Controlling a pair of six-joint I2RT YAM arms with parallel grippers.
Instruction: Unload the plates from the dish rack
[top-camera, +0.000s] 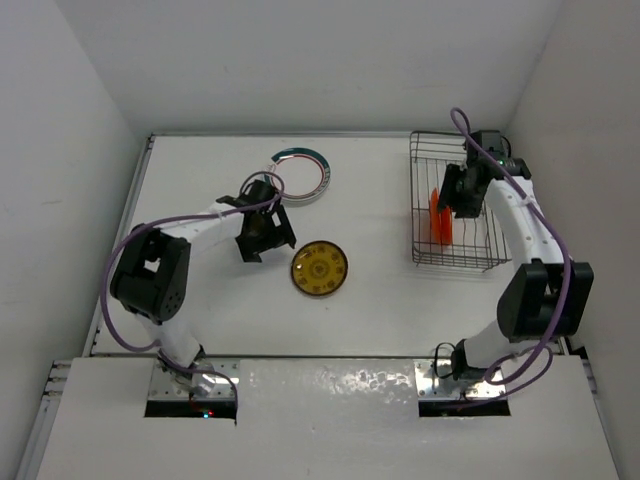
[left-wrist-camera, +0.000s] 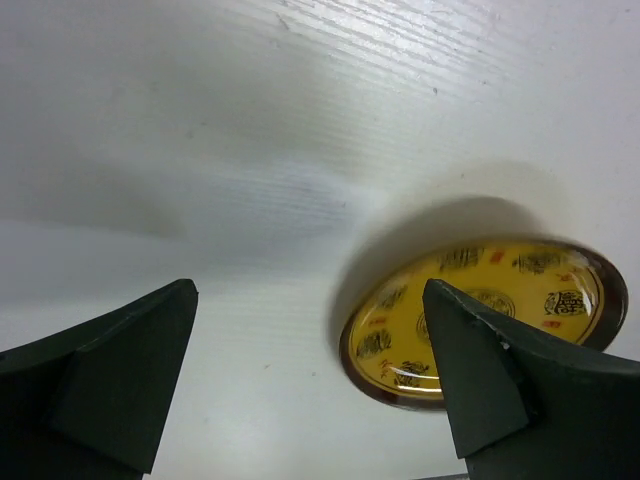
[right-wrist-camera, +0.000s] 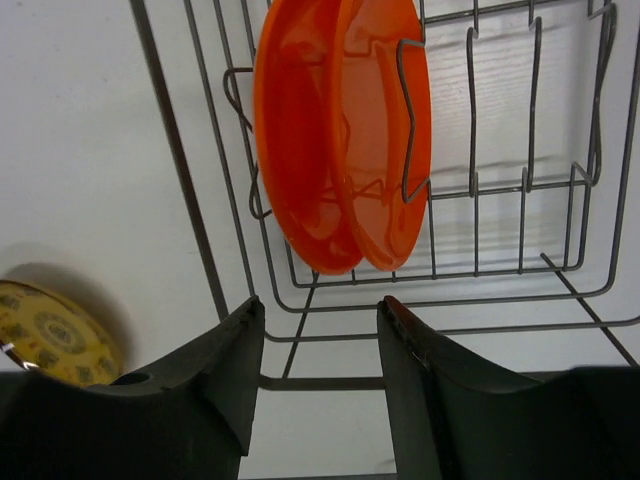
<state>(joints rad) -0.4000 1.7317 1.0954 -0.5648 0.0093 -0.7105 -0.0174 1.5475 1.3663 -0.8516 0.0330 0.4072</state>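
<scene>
Two orange-red plates (right-wrist-camera: 340, 130) stand on edge side by side in the dark wire dish rack (right-wrist-camera: 200, 230), which is at the table's right (top-camera: 420, 200). My right gripper (right-wrist-camera: 320, 310) hovers over the rack (top-camera: 452, 198) just above the orange plates (top-camera: 438, 220), open, nothing between its fingers. An amber-yellow plate (top-camera: 319, 268) lies flat on the table. My left gripper (left-wrist-camera: 310, 300) is open just left of it (top-camera: 268, 246); the amber plate (left-wrist-camera: 490, 310) shows partly behind the right finger, untouched. A white plate with a teal rim (top-camera: 300, 172) lies flat further back.
White walls close in the table on the left, back and right. The rack's upright wire sides (top-camera: 480, 262) are below my right gripper. The amber plate (right-wrist-camera: 50, 330) also shows at the lower left of the right wrist view, outside the rack.
</scene>
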